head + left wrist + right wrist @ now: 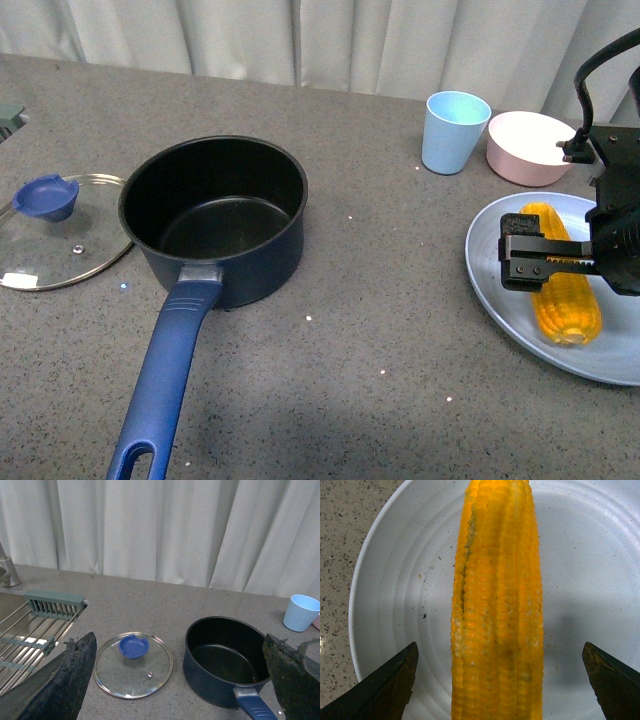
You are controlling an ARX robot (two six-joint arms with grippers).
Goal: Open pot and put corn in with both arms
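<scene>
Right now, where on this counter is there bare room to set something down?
Widest bare patch: between the pot and the plate. Also free behind the pot, toward the curtain. Crowded: far right, where cup, pink bowl, plate and right gripper over the corn cluster; lid close beside the pot.

Pot (250, 265): dark navy outside, black inside; handle (165, 370) brighter blue. Lid (60, 255): clear glass, silver rim, blue knob (45, 197). Corn (567, 305): yellow-orange, kernels in rows. Plate (490, 265): pale blue, faint rings. Cup (455, 132) light blue; bowl (530, 147) pink. Counter (380, 330): grey, speckled white. Curtain (300, 30): off-white.
</scene>
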